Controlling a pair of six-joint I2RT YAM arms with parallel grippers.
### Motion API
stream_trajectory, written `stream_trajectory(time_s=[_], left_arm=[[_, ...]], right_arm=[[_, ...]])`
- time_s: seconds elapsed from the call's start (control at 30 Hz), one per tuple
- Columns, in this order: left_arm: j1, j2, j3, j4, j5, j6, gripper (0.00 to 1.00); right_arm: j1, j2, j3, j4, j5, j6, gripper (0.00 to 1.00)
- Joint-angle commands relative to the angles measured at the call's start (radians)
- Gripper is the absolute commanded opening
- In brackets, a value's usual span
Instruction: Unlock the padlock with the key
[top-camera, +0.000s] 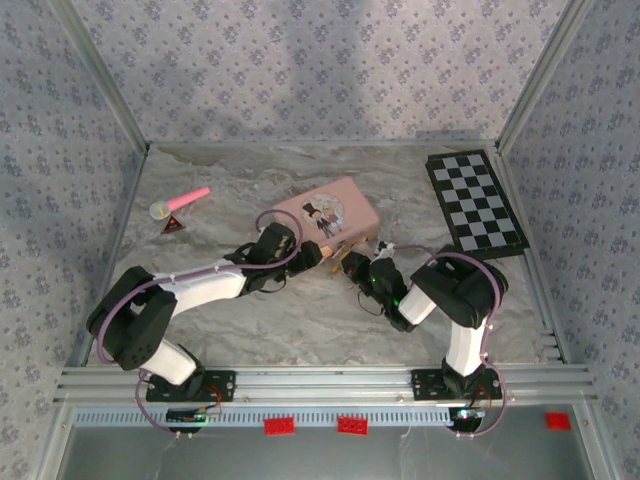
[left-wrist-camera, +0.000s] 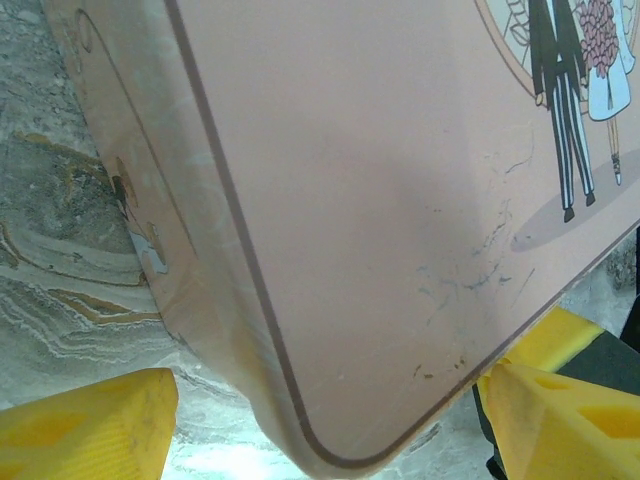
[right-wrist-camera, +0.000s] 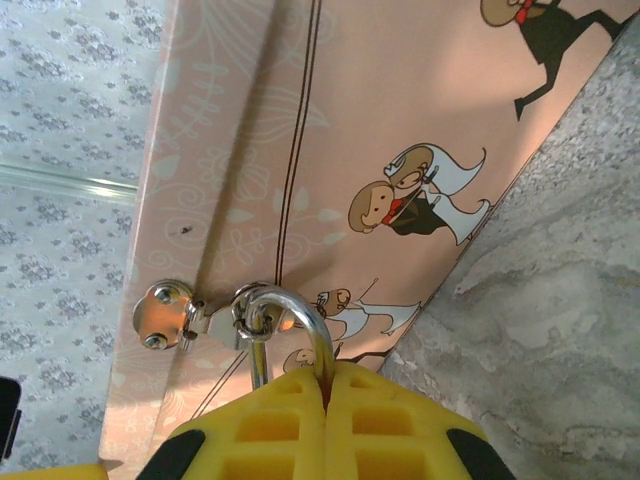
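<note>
Biggest risk imo: the right tool (right-wrist-camera: 325, 388) has its fingers pressed together right at the padlock (right-wrist-camera: 308, 318) shackle, lower middle of the right wrist view, where it hangs in the hasp (right-wrist-camera: 165, 310) of the pink box (right-wrist-camera: 400, 100). Any twist could drag the box or slip off. Can't tell if a key's pinched in there. The left tool (left-wrist-camera: 325, 405) is spread wide around the box's corner, one finger seemingly touching the edge

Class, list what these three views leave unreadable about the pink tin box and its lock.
- Right wrist view: padlock body hidden behind shut right end effector; thin grey metal shackle shows.
- Top view: padlock too small.
- Left wrist view: pink cartoon-printed tin box cut off by frame edges.
</note>
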Motion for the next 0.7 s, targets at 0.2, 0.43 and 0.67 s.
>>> stream_trajectory(time_s=[0.2,0.43,0.67], left_arm=[[-0.001,0.007,0.011,0.008,-0.025,-0.002,0.82],[0.003,0.018,0.011,0.007,-0.029,-0.004,0.82],[0.007,0.035,0.018,0.005,-0.027,-0.007,0.82]], right_arm=[[-0.014,0.009,-0.013,0.112,0.107,0.052,0.00],[-0.023,-0.007,-0.028,0.111,0.126,0.067,0.00],[-0.037,-0.026,-0.029,0.110,0.143,0.074,0.00]])
